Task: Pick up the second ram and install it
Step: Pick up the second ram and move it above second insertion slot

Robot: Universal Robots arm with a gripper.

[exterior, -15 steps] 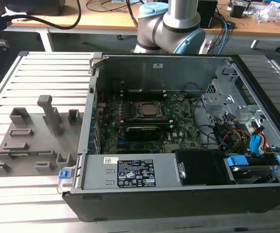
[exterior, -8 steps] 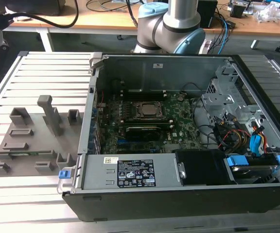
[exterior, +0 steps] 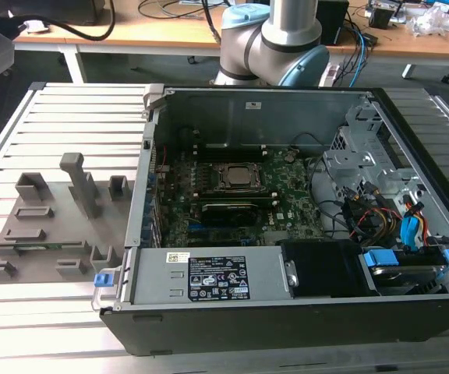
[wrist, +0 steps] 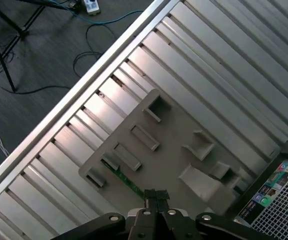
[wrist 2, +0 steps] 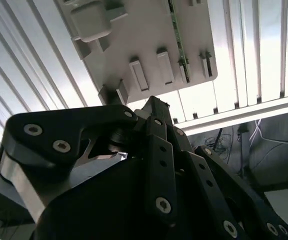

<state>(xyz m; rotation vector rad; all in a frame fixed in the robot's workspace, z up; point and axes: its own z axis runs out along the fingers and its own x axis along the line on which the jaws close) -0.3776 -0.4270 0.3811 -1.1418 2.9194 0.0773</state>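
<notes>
Arm: the base joints point(exterior: 275, 35) stand behind the far wall of the case point(exterior: 287, 331). The upper link rises out of the exterior view. The wrist is held above the fixture point(exterior: 53, 226), looking down on it in both wrist views.
Gripper: it hangs over the fixture point(wrist: 184, 135) and is apart from it point(wrist: 156, 194) point(wrist 2: 153, 104). The fingers are pressed together with nothing between them.
Second ram: it is seated in a slot of the fixture point(wrist 2: 149, 35), along the fixture edge that faces the table's near edge in the exterior view point(exterior: 36, 248). It shows as a thin green strip in both wrist views point(wrist: 121, 177) point(wrist 2: 179, 40). The gripper does not touch it.
Fixture: a grey plate with raised holders, on the table point(exterior: 61, 109) near its edge at the exterior view's left, just beside the case.
Case: open, with the motherboard point(exterior: 291, 187) exposed.
</notes>
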